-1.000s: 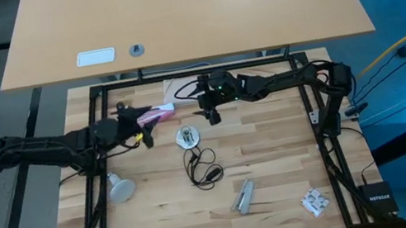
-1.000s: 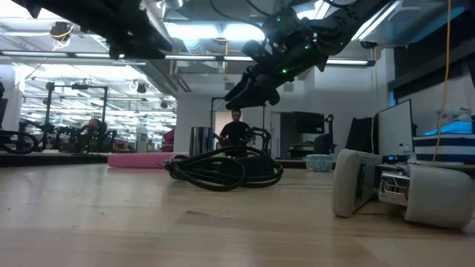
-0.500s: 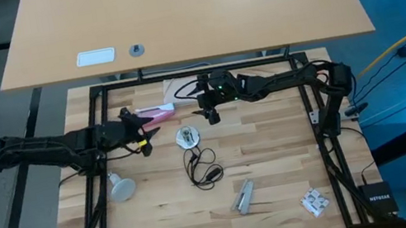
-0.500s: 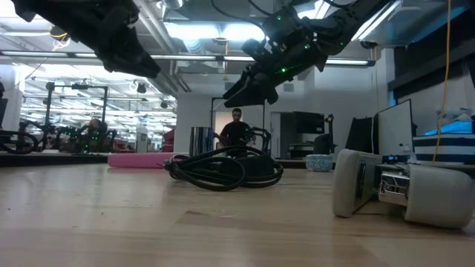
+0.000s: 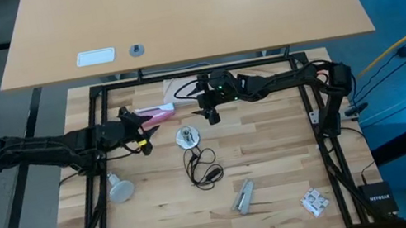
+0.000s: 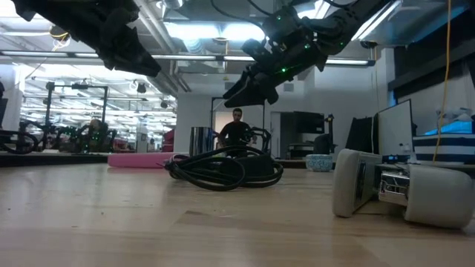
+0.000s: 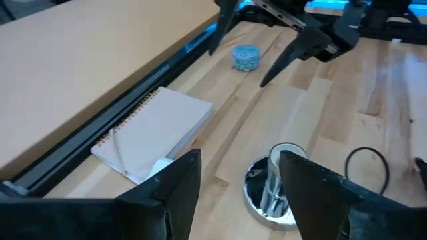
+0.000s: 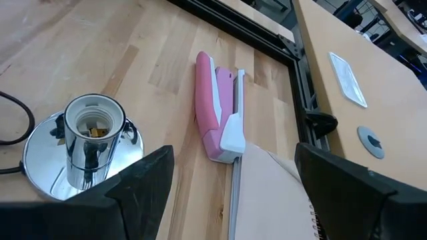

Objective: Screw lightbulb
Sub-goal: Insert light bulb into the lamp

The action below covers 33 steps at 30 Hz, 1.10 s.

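The left gripper [image 5: 145, 133] hangs with its fingers apart and empty just beside the silvery socket [image 5: 186, 138]; the right gripper [image 5: 209, 114] waits wide open on the socket's other side. The lightbulb [image 5: 120, 189] lies on the table near the left edge, well apart from both. To go well, the left arm should likely turn back to the bulb, take the globe gently, and bring the neck down straight over the socket's mouth. The bulb's threaded base cannot be made out from above.
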Available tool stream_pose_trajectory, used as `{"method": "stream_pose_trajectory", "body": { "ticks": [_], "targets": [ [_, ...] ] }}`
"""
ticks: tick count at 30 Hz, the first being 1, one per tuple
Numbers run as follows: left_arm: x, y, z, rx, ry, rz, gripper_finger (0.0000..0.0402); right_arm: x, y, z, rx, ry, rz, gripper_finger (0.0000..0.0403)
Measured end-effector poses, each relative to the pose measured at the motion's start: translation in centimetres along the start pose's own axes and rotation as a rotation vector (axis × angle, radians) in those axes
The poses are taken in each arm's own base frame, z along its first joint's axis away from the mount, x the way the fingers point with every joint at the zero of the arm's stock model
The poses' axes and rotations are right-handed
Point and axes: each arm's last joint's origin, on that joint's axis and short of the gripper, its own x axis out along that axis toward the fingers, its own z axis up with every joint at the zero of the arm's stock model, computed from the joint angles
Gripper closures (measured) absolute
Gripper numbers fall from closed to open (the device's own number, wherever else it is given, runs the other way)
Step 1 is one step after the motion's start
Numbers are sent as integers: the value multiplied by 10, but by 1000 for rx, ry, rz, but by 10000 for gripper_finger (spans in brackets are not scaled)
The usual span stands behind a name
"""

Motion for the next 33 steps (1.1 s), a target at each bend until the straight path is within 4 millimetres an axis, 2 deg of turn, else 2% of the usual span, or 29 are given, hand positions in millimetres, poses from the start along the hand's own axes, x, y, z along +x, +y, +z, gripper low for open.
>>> {"method": "stream_pose_trajectory", "body": {
  "ticks": [11, 15, 22, 27, 33],
  "targets": [
    [0, 1, 0, -2, -5, 34, 208, 0, 0, 0, 0, 0, 0, 86],
    [-1, -1, 0, -53, 0, -17, 208, 0, 0, 0, 0, 0, 0, 86],
    [-22, -2, -10, -146, 114, -254, 208, 0, 0, 0, 0, 0, 0, 86],
    [-37, 7, -21, -151, 196, -246, 208, 0, 0, 0, 0, 0, 0, 86],
    [-42, 13, -22, -51, 154, -170, 208, 0, 0, 0, 0, 0, 0, 86]
  ]
}}
